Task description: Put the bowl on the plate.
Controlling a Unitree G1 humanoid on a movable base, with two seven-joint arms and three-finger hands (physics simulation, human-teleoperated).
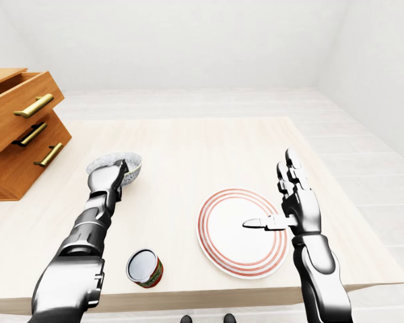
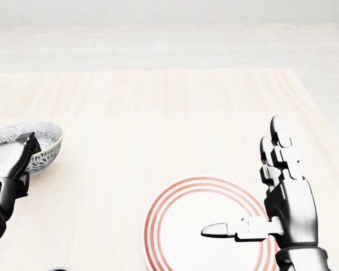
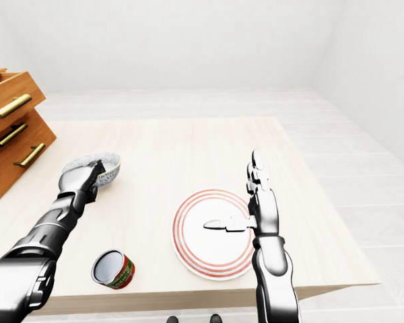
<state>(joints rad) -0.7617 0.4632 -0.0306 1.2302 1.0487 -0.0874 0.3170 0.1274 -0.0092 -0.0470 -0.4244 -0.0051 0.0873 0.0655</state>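
My left arm reaches up the left side of the left-eye view, its left hand (image 1: 106, 180) laid over the near rim of the patterned bowl (image 1: 130, 163), which tips slightly toward the hand. The fingers (image 2: 29, 142) curl over the rim, but I cannot tell whether they truly clamp it. My right hand (image 1: 295, 202) stands upright and open at the right of the view, fingers pointing up and held together, thumb (image 2: 226, 229) jutting sideways over the right part of the red-ringed plate (image 1: 219, 235); it holds nothing. The plate lies flat on the pale wooden table (image 1: 209, 145), low in the view and right of centre, with the bowl well apart from it to the upper left. A red can (image 1: 145, 268) lies on its side near the table's bottom edge, between my left forearm and the plate, its open end toward the camera. A wooden drawer unit (image 1: 17, 131) with brass handles stands at the far left, its top drawer pulled out.
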